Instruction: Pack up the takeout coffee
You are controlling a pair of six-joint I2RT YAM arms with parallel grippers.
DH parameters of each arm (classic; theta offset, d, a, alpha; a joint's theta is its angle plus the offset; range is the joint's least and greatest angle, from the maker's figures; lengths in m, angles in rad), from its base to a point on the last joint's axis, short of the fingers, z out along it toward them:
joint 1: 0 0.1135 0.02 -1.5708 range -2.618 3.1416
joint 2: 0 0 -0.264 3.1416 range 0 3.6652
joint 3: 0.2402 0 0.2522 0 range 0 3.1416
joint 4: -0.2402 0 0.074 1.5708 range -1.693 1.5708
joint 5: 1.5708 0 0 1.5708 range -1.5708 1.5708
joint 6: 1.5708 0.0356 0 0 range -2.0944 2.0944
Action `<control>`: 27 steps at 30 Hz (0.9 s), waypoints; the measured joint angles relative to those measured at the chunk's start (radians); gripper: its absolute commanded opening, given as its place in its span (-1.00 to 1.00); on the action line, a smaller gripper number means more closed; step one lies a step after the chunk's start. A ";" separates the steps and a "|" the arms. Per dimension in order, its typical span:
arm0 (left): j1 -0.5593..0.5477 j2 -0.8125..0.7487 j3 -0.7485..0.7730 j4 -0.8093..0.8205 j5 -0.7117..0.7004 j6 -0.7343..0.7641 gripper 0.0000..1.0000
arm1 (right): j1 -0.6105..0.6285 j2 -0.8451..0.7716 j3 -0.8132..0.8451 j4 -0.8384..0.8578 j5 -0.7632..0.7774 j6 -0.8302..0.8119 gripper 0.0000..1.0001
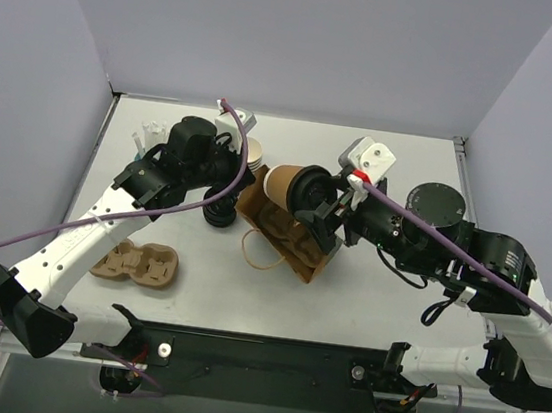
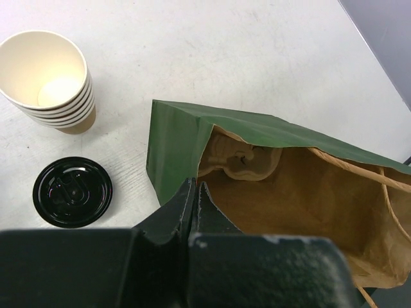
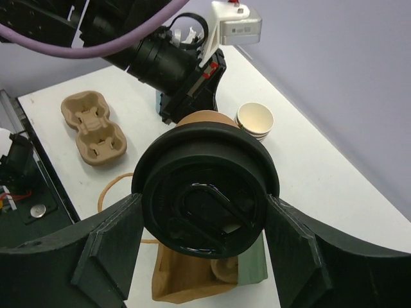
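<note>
The takeout coffee [image 3: 205,192], a kraft-brown cup with a black lid, is held on its side between the fingers [image 3: 115,224] of my right gripper [image 3: 204,205], lid facing the wrist camera. From above, the takeout coffee [image 1: 291,187] hangs over the open mouth of the paper bag [image 1: 289,244], with the right gripper [image 1: 313,201] shut on it. The bag [image 2: 183,138] is green outside and brown inside, and a pulp carrier [image 2: 241,160] lies in it. My left gripper [image 2: 194,191] is shut on the bag's rim at its far left corner.
A stack of lidless tan cups [image 2: 50,80] and a loose black lid [image 2: 72,191] stand left of the bag. A pulp cup carrier [image 1: 138,262] lies at the front left. The bag's paper handle [image 1: 258,251] loops onto the table.
</note>
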 measured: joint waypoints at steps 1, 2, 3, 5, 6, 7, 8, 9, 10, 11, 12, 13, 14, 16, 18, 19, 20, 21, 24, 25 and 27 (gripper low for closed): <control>0.000 0.000 0.000 0.002 0.000 -0.002 -1.00 | 0.004 0.004 -0.008 -0.003 0.006 -0.004 -0.06; 0.000 0.000 0.000 0.002 0.000 -0.003 -1.00 | 0.008 0.009 -0.012 -0.008 0.010 -0.008 -0.07; 0.000 0.000 0.000 0.002 0.000 -0.005 -1.00 | 0.014 0.016 -0.013 -0.013 0.014 -0.013 -0.07; 0.000 0.000 0.000 0.001 0.000 -0.013 -1.00 | 0.032 0.034 -0.013 -0.021 0.017 -0.021 -0.06; 0.000 0.000 0.000 0.001 0.000 -0.018 -1.00 | 0.043 0.045 -0.013 -0.026 0.019 -0.024 -0.07; 0.000 0.000 0.000 0.001 0.000 -0.024 -1.00 | 0.053 0.056 -0.013 -0.032 0.020 -0.027 -0.07; 0.000 0.000 0.000 0.001 0.000 -0.029 -1.00 | 0.061 0.067 -0.013 -0.037 0.021 -0.028 -0.07; 0.000 0.000 0.000 0.001 0.001 -0.033 -1.00 | 0.068 0.079 -0.013 -0.043 0.023 -0.030 -0.07; 0.000 0.000 0.000 0.001 0.000 -0.038 -1.00 | 0.076 0.092 -0.013 -0.051 0.027 -0.032 -0.07; 0.000 0.000 0.000 0.000 0.000 -0.041 -1.00 | 0.080 0.100 -0.013 -0.058 0.031 -0.032 -0.07; 0.000 0.000 0.000 0.000 0.001 -0.046 -1.00 | 0.087 0.111 -0.013 -0.070 0.042 -0.034 -0.08; 0.000 0.000 0.000 0.000 0.001 -0.047 -1.00 | 0.094 0.120 -0.013 -0.081 0.055 -0.035 -0.09; 0.000 -0.002 0.000 0.000 0.002 -0.048 -1.00 | 0.101 0.129 -0.013 -0.091 0.068 -0.035 -0.09; -0.003 -0.016 -0.018 0.013 0.006 -0.049 -1.00 | 0.109 0.140 -0.024 -0.100 0.101 -0.035 -0.09; -0.008 -0.054 -0.067 0.040 0.009 -0.047 -1.00 | 0.109 0.139 -0.072 -0.104 0.135 -0.039 -0.09; -0.013 -0.075 -0.091 0.042 0.011 -0.046 -1.00 | 0.108 0.139 -0.103 -0.107 0.150 -0.042 -0.09; -0.017 -0.093 -0.110 0.047 0.014 -0.046 -1.00 | 0.106 0.140 -0.124 -0.111 0.157 -0.043 -0.10; -0.021 -0.108 -0.123 0.051 0.017 -0.045 -1.00 | 0.101 0.140 -0.145 -0.115 0.161 -0.043 -0.11; -0.032 -0.140 -0.153 0.078 0.031 -0.047 -1.00 | 0.074 0.140 -0.211 -0.129 0.171 -0.046 -0.14; -0.035 -0.148 -0.164 0.095 0.035 -0.048 -1.00 | 0.067 0.142 -0.220 -0.131 0.172 -0.047 -0.15; -0.039 -0.176 -0.203 0.133 0.045 -0.055 -1.00 | 0.049 0.142 -0.241 -0.130 0.174 -0.052 -0.15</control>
